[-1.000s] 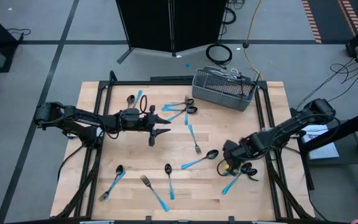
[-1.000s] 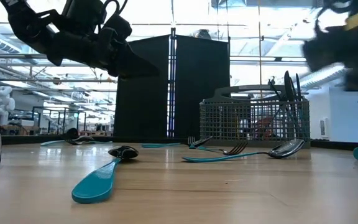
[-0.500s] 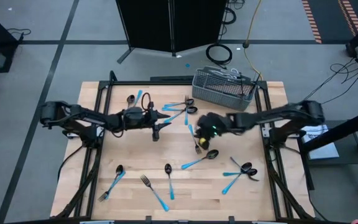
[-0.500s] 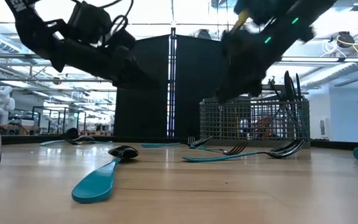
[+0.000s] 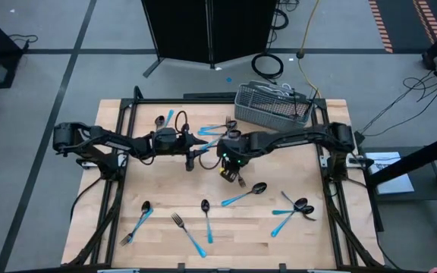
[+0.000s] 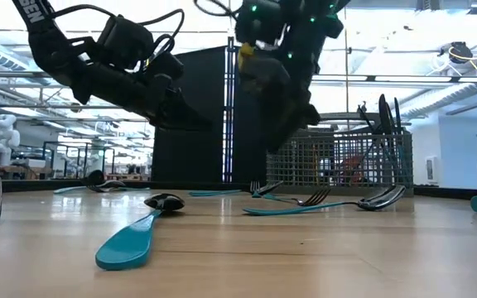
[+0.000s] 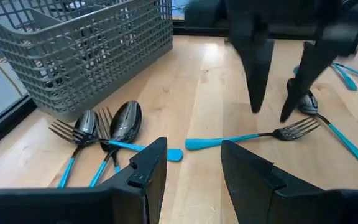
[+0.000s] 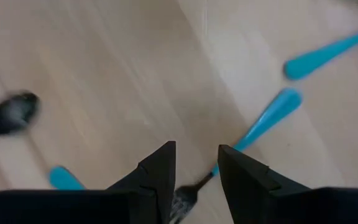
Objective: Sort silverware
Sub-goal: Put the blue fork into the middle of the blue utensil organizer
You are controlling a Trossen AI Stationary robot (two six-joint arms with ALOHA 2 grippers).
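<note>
Silverware (image 5: 241,196) is lying scattered across the desk (image 5: 332,136); one fork (image 7: 288,131) is sitting mid-frame. Right hand (image 5: 231,173) is hovering over it, parted and empty, likely lining up a pick. Left hand (image 5: 190,159) is waiting alongside, parted, empty. Basket (image 5: 271,106) is standing upper right, receiving sorted pieces.

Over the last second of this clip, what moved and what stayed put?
The right gripper swept from the table's right side, near the pair of spoons, across to the middle, and now hangs open over the fork there, holding nothing. The left gripper edged slightly toward the center, open and empty. The silverware and mesh basket lie as before.
</note>
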